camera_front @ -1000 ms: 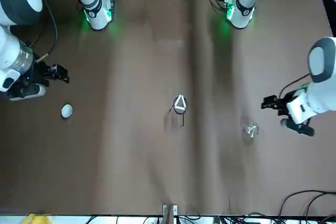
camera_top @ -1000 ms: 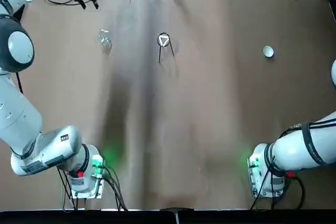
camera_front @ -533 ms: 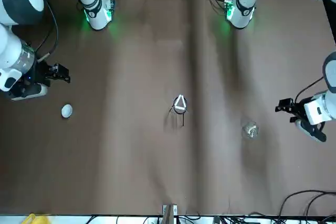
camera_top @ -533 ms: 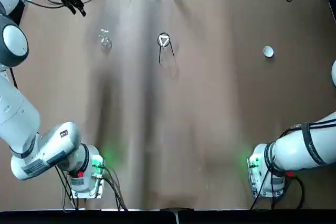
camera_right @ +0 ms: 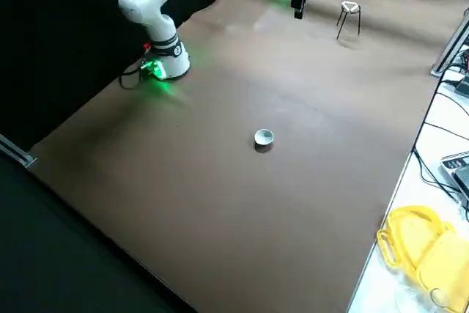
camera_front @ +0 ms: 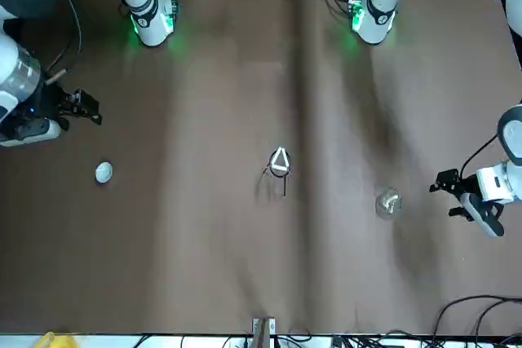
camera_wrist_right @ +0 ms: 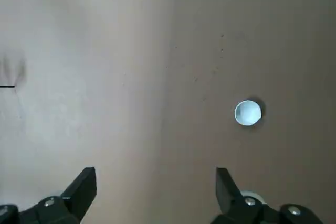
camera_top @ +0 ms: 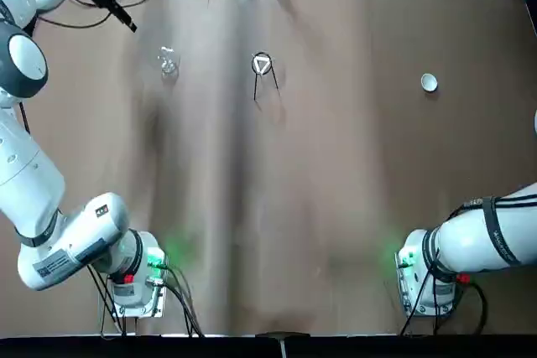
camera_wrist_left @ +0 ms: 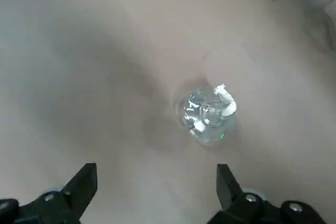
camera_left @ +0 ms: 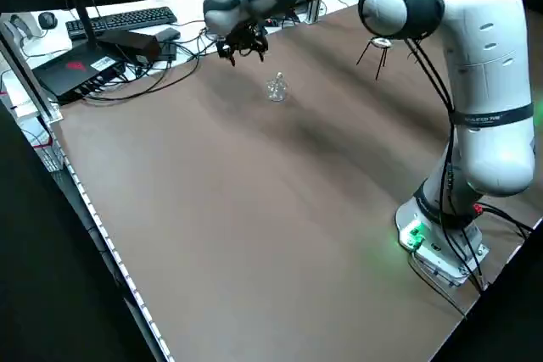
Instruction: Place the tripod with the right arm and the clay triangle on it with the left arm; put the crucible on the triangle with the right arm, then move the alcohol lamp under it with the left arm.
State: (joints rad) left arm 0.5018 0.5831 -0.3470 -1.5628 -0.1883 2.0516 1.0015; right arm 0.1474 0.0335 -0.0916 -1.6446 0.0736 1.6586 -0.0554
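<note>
The tripod [camera_top: 262, 81] stands at the far middle of the table, and the white clay triangle [camera_top: 262, 63] lies on its ring. Left of it sits the clear glass alcohol lamp [camera_top: 168, 62]. The small white crucible [camera_top: 429, 82] rests alone at the far right. My left gripper [camera_top: 120, 12] hovers beyond and to the left of the lamp; the left wrist view has the lamp [camera_wrist_left: 209, 111] ahead of its open, empty fingers [camera_wrist_left: 84, 186]. My right gripper [camera_front: 81, 107] hangs high near the crucible [camera_front: 103, 172], open and empty, and the crucible [camera_wrist_right: 247, 113] lies off to one side in its wrist view.
Cables, a keyboard and black boxes [camera_left: 93, 48] line the far-left table edge. A yellow object [camera_right: 421, 247] lies off the far right corner. Both arm bases [camera_top: 138, 278] glow green at the near edge, with bare brown table between them and the objects.
The left gripper has drawn away from the lamp toward the table's far left. The right gripper has shifted slightly. The tripod, triangle, lamp and crucible have not moved.
</note>
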